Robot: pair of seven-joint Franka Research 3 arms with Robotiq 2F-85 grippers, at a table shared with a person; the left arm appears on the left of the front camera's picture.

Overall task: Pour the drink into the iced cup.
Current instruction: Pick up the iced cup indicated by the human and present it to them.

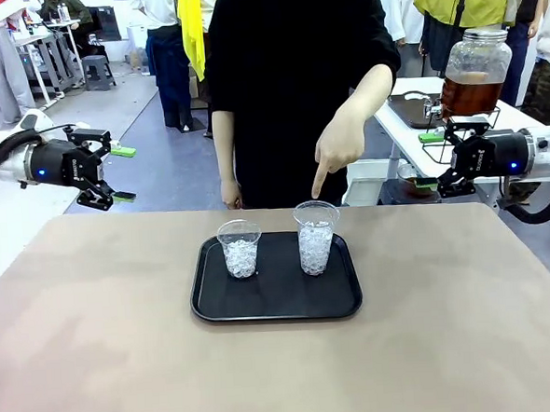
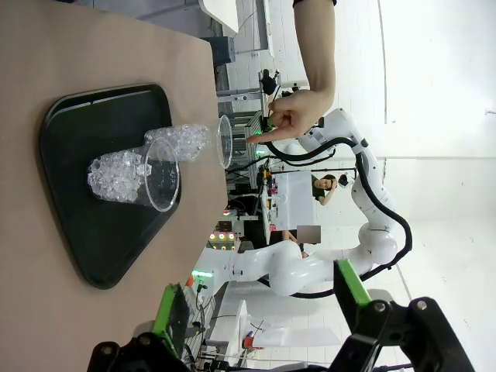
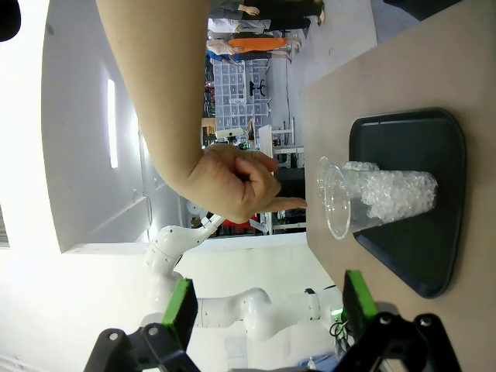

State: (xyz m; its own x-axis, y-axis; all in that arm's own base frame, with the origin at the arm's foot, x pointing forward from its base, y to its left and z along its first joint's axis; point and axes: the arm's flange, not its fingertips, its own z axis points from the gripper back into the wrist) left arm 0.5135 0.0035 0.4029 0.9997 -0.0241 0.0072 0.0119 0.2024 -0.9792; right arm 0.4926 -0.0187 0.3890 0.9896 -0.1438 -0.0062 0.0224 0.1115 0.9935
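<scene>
At the centre of the front view we see a black tray [image 1: 280,294] lying on the tan tabletop [image 1: 97,348]. Two clear cups filled with ice stand upright on it and a little apart, the left cup [image 1: 239,249] and the taller right cup [image 1: 316,237]. The person's hand [image 1: 339,146] comes down from the top of the frame, its forefinger pointing straight down just above the right cup's rim without touching it.

The drink [image 1: 469,94], an amber-brown liquid, sits in the lower part of a big lidded glass jar [image 1: 479,58] at the upper right. The jar stands on a wire stand on another table, behind the tabletop and well apart from the tray.

The left jaws hang at the left edge of the front view, off the tabletop's far corner, spread apart and holding nothing. The right jaws hang at the right edge, just below the jar, also apart and holding nothing. In both wrist views we see the green pads [image 2: 170,318] wide apart with only background between them.
</scene>
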